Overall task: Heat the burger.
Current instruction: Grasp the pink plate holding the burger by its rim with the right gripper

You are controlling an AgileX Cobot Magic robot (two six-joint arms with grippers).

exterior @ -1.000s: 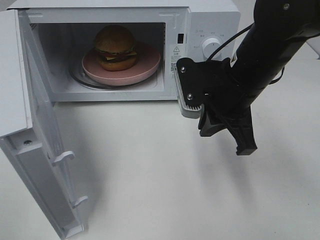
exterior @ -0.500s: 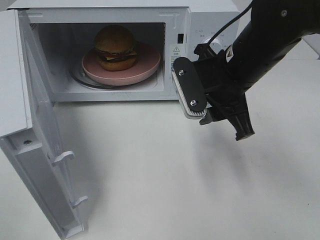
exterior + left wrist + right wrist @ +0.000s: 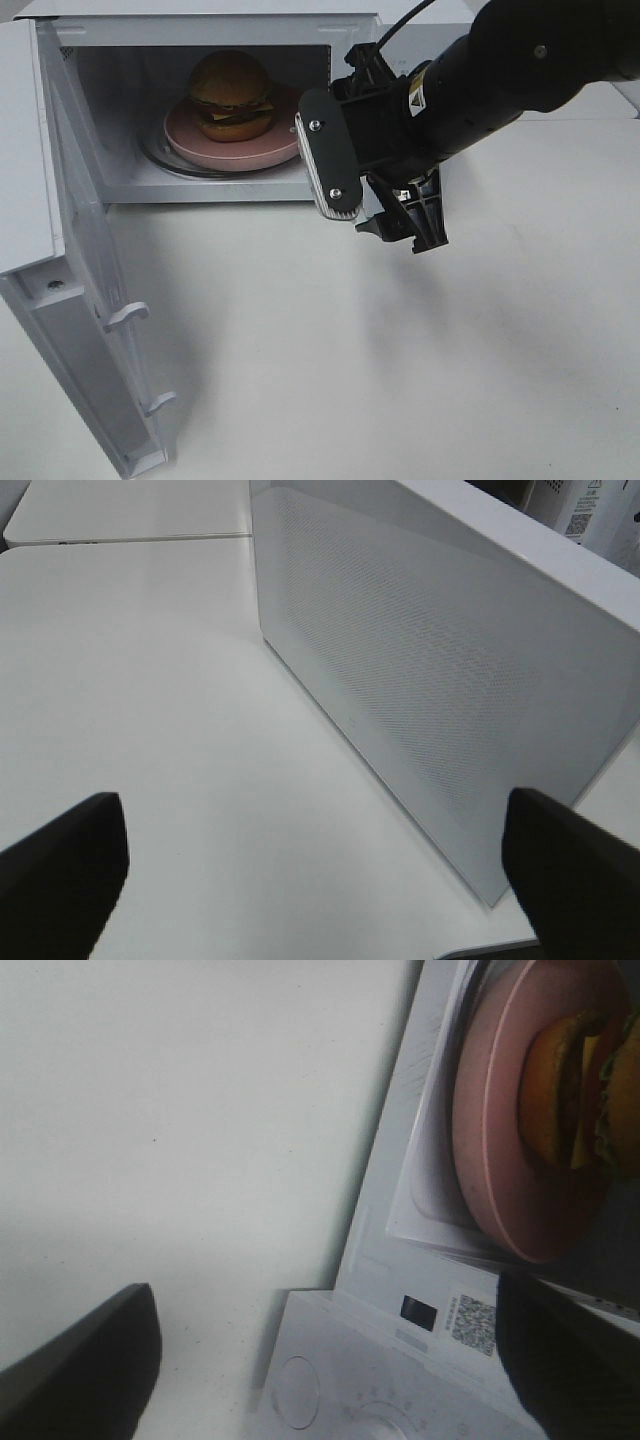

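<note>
A white table (image 3: 300, 380) runs bare across the front and right. At far left the left gripper (image 3: 315, 870) hangs above the table with its jaws wide apart, empty, facing the dotted outer face of the microwave door (image 3: 80, 300), which is swung open. Inside the microwave (image 3: 200, 28), the burger (image 3: 231, 95) sits on a pink plate (image 3: 295, 140). The right gripper (image 3: 370, 200) hovers before the cavity's right edge, jaws apart and empty, hiding the control panel.

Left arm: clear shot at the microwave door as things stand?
Probably yes. In the left wrist view the open door stands just ahead of the left gripper, fingers spread, only table between. The right gripper hangs on the other side, clear of the door.
</note>
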